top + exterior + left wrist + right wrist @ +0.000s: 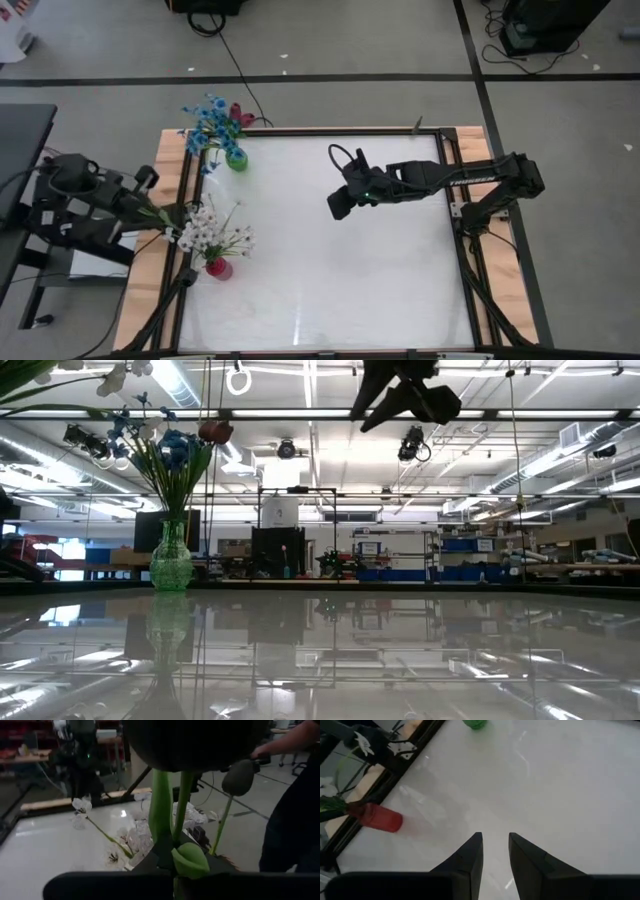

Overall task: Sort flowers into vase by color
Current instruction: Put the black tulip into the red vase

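Your left gripper (pixel 150 207) sits at the table's left edge, just off the white surface (pixel 350 250), its fingers pressed together on green stems (pixel 170 805); in the left wrist view two thick stems run up between the fingers, with a leaf (pixel 190 860) at their base. The white flowers (pixel 205 232) stand in the red vase (pixel 219 267) near the left edge, toward the front, just beside that gripper. The blue flowers (pixel 210 120) and a dark red one (pixel 238 114) stand in the green vase (pixel 236 158) at the back left corner. In the low view that green vase (pixel 171 560) stands upright with its blue heads fanned out above.

Your right gripper (pixel 340 205) hangs over the middle of the table, well apart from both vases. Its fingers (pixel 470 857) are spread a little, with bare table showing in the gap and nothing held. A person's bare forearm and dark clothes show beyond the table in the left wrist view.
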Available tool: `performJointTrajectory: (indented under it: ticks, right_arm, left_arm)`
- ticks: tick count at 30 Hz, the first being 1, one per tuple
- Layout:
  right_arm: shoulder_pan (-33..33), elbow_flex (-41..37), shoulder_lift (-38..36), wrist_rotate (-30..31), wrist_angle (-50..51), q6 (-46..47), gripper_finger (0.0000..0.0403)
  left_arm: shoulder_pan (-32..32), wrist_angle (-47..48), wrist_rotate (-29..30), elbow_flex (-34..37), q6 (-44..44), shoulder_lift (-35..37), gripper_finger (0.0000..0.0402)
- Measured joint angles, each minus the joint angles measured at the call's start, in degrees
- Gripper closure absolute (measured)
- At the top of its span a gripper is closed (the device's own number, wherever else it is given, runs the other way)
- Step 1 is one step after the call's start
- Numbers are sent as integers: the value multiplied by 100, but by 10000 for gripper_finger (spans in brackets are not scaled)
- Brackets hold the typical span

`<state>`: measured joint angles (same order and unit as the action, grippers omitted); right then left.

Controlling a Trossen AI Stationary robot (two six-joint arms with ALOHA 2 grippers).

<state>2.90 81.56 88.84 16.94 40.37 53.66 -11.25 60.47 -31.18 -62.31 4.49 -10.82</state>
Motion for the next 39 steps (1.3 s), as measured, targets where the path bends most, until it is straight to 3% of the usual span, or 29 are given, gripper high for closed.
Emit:
performJointTrajectory:
  ticks: [11, 23, 32, 39]
  right_arm:
    - [-49, 0, 2, -10, 207, 688, 301]
    - [-44, 0, 2, 3, 176, 988, 301]
    - [-38, 0, 2, 10, 174, 1070, 300]
    - [-38, 0, 2, -6, 174, 1058, 307]
  left_arm:
    - [0, -286, -615, 351, 417, 323, 396]
    - [0, -291, -652, 357, 682, 321, 394]
    - [0, -426, -1023, 960, 566, 314, 393]
    - [0, -455, -1039, 1013, 592, 316, 393]
